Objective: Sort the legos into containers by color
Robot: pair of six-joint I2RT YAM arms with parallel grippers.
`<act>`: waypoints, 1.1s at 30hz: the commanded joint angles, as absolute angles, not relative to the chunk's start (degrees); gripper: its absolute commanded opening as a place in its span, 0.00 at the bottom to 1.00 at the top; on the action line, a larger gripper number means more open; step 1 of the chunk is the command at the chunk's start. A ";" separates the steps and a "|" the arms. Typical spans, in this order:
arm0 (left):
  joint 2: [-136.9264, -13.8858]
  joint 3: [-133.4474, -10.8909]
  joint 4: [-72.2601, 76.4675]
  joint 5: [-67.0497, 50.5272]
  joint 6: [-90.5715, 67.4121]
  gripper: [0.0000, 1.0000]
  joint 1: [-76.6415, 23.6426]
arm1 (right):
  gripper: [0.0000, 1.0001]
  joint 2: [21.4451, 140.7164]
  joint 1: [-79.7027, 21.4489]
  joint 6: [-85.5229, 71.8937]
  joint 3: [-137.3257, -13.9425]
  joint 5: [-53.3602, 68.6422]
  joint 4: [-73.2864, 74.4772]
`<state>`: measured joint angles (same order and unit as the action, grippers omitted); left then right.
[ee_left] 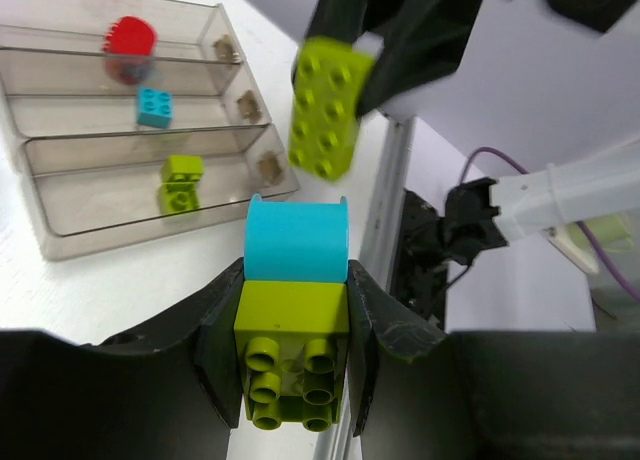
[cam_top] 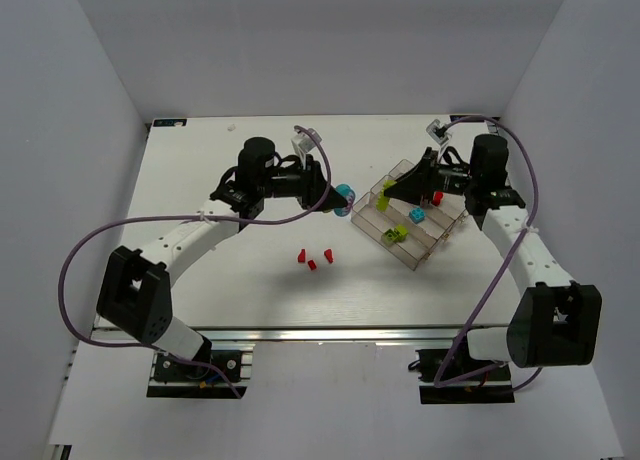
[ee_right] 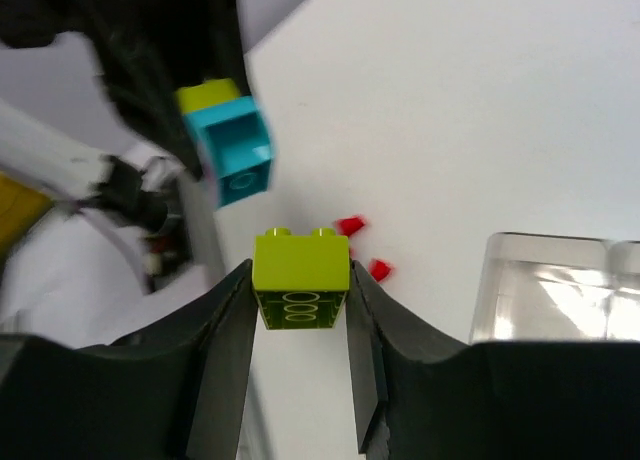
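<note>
With jaws partly closed, the left gripper (ee_left: 295, 315) pinches a cyan-and-yellow-green plastic lego stack (ee_left: 295, 280) and the right gripper (ee_right: 300, 295) a lone yellow-green plastic lego (ee_right: 300, 280) near the clear divided plastic tray (ee_left: 100, 235), whose green compartment is probably its next drop.

The top camera looks steeply down from above and behind the arm bases, holding the whole desk (cam_top: 250, 300); the clear tray (cam_top: 420, 260) lies toward 2 o'clock. The left wrist camera sits close behind the left fingers (ee_left: 215, 350), facing across to the clear tray (ee_left: 60, 242) at 10 o'clock. The right wrist camera, equally close over the right fingers (ee_right: 225, 360), faces the opposite way. Each wrist view catches the other arm's load: the yellow-green brick (ee_left: 325, 105), the cyan-and-green stack (ee_right: 230, 145).
</note>
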<state>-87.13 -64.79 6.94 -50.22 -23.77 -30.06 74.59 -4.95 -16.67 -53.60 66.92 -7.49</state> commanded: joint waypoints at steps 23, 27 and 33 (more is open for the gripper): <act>-73.74 -56.43 -2.64 -36.47 -14.32 0.00 -29.97 | 0.11 91.93 -15.20 23.91 -67.41 20.66 21.01; -73.92 -56.25 -1.41 -38.23 -15.20 0.00 -29.97 | 0.47 92.29 -15.56 23.12 -67.59 20.57 21.00; -74.27 -55.81 1.41 -41.31 -16.52 0.00 -29.97 | 0.64 90.53 -15.47 22.06 -69.17 22.93 22.06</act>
<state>-76.58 -56.47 -1.34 -38.54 -15.92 -30.06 92.33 -15.46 22.65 -66.26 21.41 21.47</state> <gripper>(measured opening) 0.471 0.638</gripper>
